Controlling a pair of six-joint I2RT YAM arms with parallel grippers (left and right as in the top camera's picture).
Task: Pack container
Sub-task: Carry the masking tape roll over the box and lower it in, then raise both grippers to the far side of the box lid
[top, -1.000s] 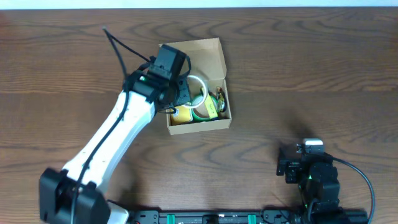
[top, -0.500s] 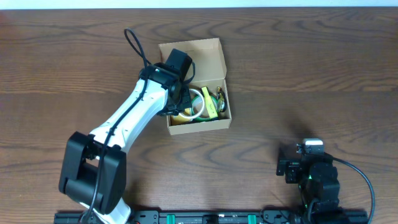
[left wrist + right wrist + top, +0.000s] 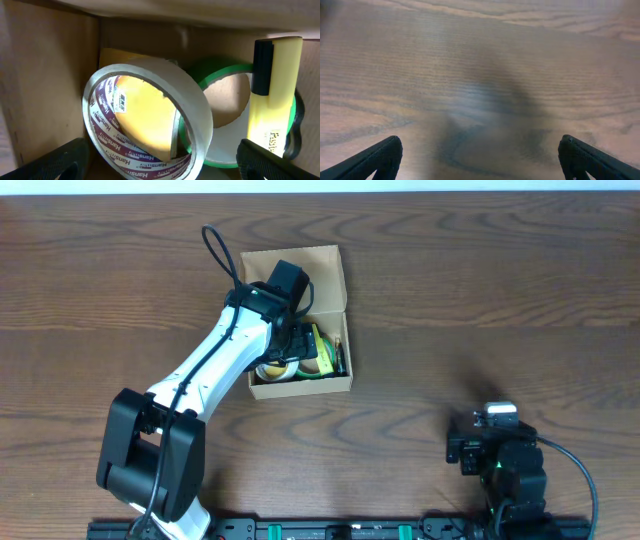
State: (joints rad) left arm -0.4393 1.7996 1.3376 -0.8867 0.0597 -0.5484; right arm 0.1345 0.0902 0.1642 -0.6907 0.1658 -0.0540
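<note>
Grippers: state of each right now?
Left gripper: open, holding nothing, over the tape roll in the container.
Right gripper: open, empty, over the table.

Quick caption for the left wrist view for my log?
Left claw open over the container: tilted white tape roll overlapping a green tape roll, yellow highlighter alongside.

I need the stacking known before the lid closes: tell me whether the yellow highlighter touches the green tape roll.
Touching. The left wrist view shows the yellow highlighter lying across the green tape roll, covering its right rim with no gap.
</note>
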